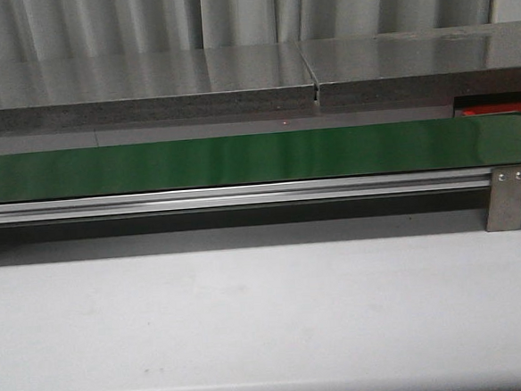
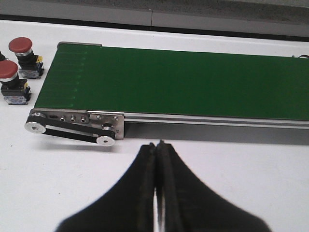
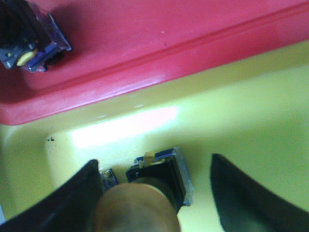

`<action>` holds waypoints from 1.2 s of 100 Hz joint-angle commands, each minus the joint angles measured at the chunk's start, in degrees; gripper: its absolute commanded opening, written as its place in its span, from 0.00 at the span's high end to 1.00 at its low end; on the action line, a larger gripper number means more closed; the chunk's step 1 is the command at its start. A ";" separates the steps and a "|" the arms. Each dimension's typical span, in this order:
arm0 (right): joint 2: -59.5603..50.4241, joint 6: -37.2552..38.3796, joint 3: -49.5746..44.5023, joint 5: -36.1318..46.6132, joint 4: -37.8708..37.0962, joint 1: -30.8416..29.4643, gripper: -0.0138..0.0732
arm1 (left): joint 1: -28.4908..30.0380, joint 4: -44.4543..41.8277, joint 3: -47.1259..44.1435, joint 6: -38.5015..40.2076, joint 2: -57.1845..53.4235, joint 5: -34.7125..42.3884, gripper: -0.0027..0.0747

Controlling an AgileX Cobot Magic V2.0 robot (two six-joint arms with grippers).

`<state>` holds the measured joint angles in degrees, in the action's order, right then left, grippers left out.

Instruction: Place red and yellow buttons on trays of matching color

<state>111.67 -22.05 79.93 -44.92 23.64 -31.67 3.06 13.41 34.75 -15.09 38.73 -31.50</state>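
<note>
Right wrist view: the right claw [image 3: 154, 193] is spread wide over a yellow button [image 3: 145, 193] in the yellow tray [image 3: 251, 111]. The left claw [image 2: 157, 150] is pressed together, empty, above the desk [image 2: 217, 169].

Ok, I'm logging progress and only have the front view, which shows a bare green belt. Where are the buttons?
Observer: Two red buttons stand on the white table off the end of the green conveyor belt, seen in the left wrist view.
Operator: Is the left gripper holding anything?
Observer: No, the left gripper has its jaws pressed together with nothing between them.
Operator: And the right arm?
Observer: The right gripper is over the yellow tray, jaws apart, with a button standing between them.
Operator: Anything in the red tray?
Observer: One button lies in the red tray; its cap colour is hidden.
</note>
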 commanded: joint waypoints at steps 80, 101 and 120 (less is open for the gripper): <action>-41.26 -8.11 -8.96 4.72 3.58 19.99 0.22 | -0.30 1.13 1.56 -0.13 -0.14 3.89 0.99; -53.53 -8.11 -22.70 5.09 3.22 22.50 0.26 | -0.30 1.13 1.56 -0.13 -0.14 3.89 0.99; -63.62 -8.11 -34.01 4.65 3.21 22.52 0.59 | -0.30 1.13 1.56 -0.13 -0.14 3.89 0.99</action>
<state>52.53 -29.64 48.51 -43.12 26.07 -9.27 3.06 13.41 34.75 -15.09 38.73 -31.50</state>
